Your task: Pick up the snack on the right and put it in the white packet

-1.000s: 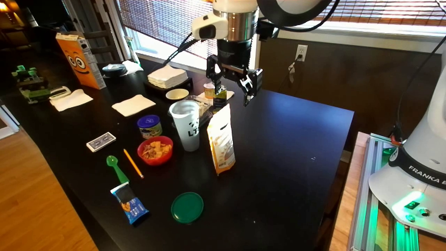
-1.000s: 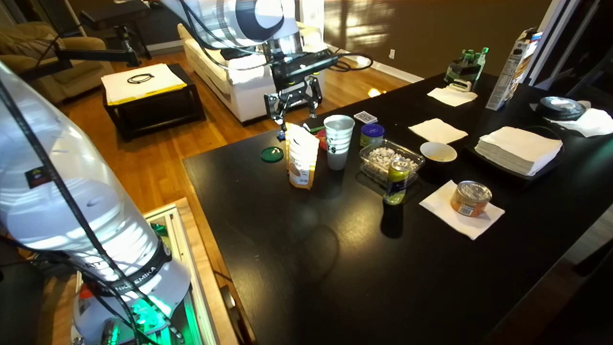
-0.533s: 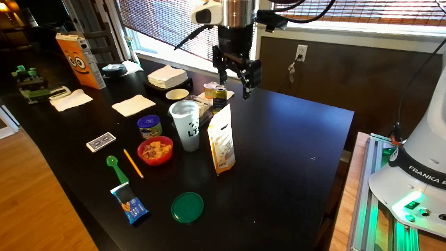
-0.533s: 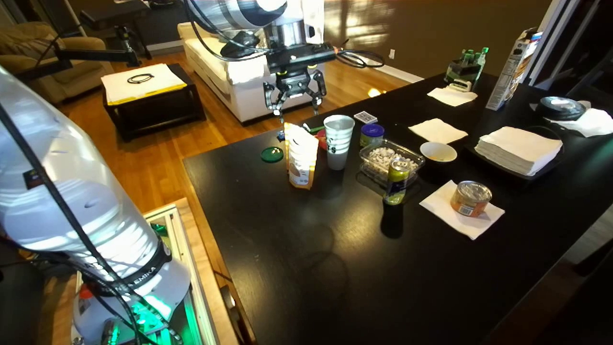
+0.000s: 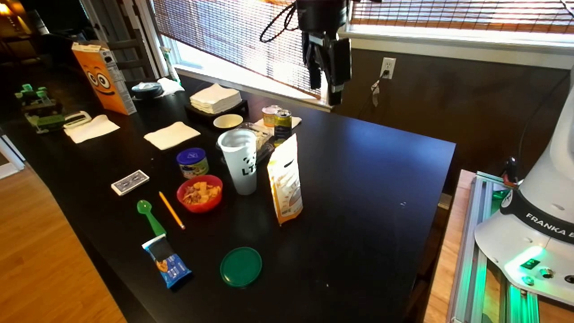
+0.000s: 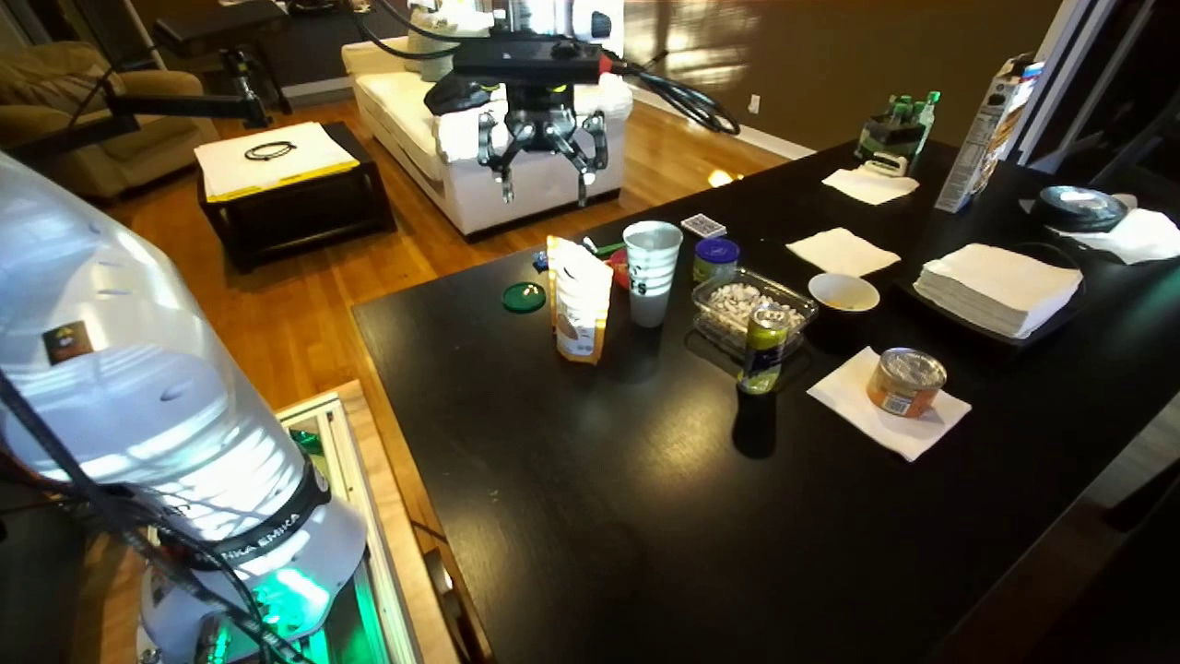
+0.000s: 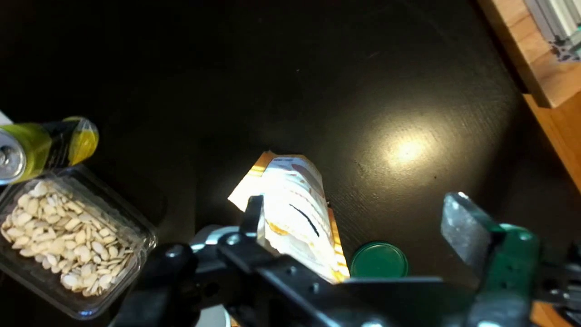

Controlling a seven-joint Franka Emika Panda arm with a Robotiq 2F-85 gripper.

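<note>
The white packet stands upright on the black table, white-faced with orange edges. It also shows in an exterior view and in the wrist view. My gripper is open and empty, high above the table. In an exterior view the gripper hangs fingers down, above and behind the packet. In the wrist view its fingers are wide apart, the left one overlapping the packet's edge in the picture. No loose round golden-brown snack shows; it is hidden or out of view.
A white cup stands close beside the packet. A red bowl holds golden-brown pieces. A blue wrapper and a green lid lie near the table's edge. A can and a clear seed box stand nearby.
My gripper has risen, moving up and right in one exterior view and up and slightly left in another. It has twisted about its upright axis and stayed open. The table objects have not moved.
</note>
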